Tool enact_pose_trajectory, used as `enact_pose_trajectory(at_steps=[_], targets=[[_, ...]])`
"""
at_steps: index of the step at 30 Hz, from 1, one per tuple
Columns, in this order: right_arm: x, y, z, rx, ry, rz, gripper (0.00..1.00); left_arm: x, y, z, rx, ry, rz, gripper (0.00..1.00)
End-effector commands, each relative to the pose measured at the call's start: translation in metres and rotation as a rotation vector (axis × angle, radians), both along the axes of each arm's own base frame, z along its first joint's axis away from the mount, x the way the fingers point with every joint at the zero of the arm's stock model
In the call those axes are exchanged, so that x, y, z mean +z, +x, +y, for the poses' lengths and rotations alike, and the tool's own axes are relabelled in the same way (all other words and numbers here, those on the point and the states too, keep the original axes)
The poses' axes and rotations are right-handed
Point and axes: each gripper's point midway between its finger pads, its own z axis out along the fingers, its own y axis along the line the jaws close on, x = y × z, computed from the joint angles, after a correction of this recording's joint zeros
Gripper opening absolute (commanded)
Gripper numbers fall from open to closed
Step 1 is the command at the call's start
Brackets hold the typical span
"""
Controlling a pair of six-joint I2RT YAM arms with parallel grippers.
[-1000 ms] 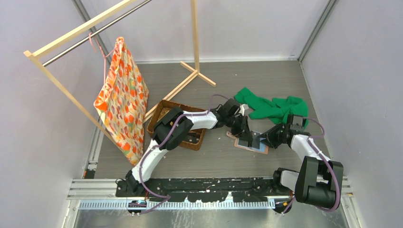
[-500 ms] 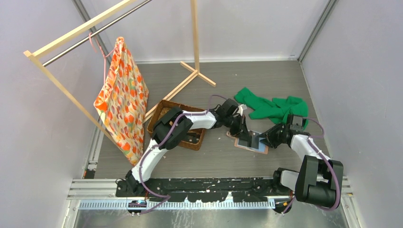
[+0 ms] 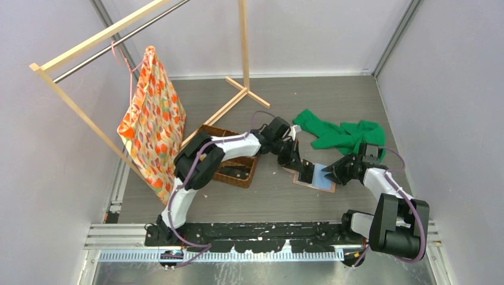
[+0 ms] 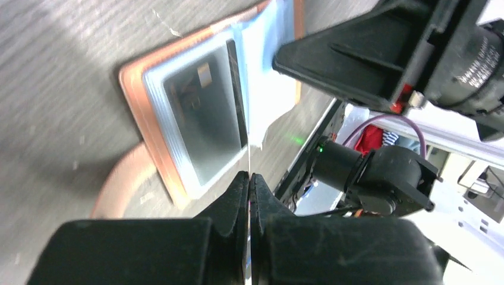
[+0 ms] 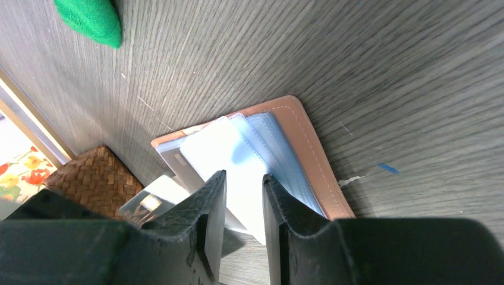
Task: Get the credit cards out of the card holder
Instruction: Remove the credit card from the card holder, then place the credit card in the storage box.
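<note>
The card holder [image 3: 323,186] lies open on the table, salmon-pink rim [image 4: 138,101] around pale blue-grey panels [image 5: 279,148]. A grey card with a chip [image 4: 205,113] sits in one pocket. My left gripper [image 4: 249,176] is shut on a thin credit card [image 4: 249,159], seen edge on just off the holder's edge. In the right wrist view that silver card [image 5: 147,200] hangs beside the holder. The jaws of my right gripper [image 5: 243,193] stand a little apart, tips down on a pale panel of the holder. From above, the grippers [image 3: 304,172] [image 3: 328,173] are apart, at opposite ends of the holder.
A brown woven basket [image 3: 224,159] stands left of the holder, under the left arm. A green cloth [image 3: 342,135] lies behind the right gripper. A wooden rack [image 3: 243,41] with a patterned orange cloth [image 3: 153,124] fills the back left.
The left gripper has shut on a card and drawn back to the left with it. The holder's pale panel now shows where a dark flap stood. The right gripper held still.
</note>
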Motion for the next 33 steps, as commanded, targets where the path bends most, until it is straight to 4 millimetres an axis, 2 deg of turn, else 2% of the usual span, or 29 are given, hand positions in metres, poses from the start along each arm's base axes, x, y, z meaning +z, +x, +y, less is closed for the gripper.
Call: enact_pose_trajectory(at_steps=[1, 9, 13, 19, 22, 27, 31, 33], targets=[[-0.021, -0.019, -0.005, -0.006, -0.048, 0.088, 0.34, 0.049, 0.001, 0.028, -0.028, 0.063, -0.168, 0.00], [-0.017, -0.017, -0.005, -0.005, -0.048, 0.078, 0.35, 0.089, 0.023, 0.089, 0.129, 0.271, -0.372, 0.00], [-0.015, -0.016, -0.005, -0.002, -0.048, 0.072, 0.38, 0.107, 0.030, 0.127, 0.282, 0.339, -0.433, 0.00], [-0.010, -0.013, -0.004, -0.006, -0.043, 0.055, 0.45, 0.132, 0.041, 0.184, 0.570, 0.349, -0.491, 0.00], [-0.006, -0.010, -0.004, -0.008, -0.039, 0.047, 0.53, 0.135, 0.046, 0.212, 0.706, 0.347, -0.501, 0.00], [0.004, -0.006, -0.005, -0.008, -0.043, 0.025, 0.65, 0.136, 0.053, 0.246, 0.844, 0.360, -0.493, 0.00], [0.016, -0.004, -0.009, -0.019, -0.068, 0.000, 0.69, 0.126, 0.054, 0.272, 0.940, 0.404, -0.414, 0.00], [0.023, -0.002, -0.011, -0.020, -0.083, -0.015, 0.69, 0.125, 0.055, 0.276, 0.994, 0.373, -0.407, 0.00]])
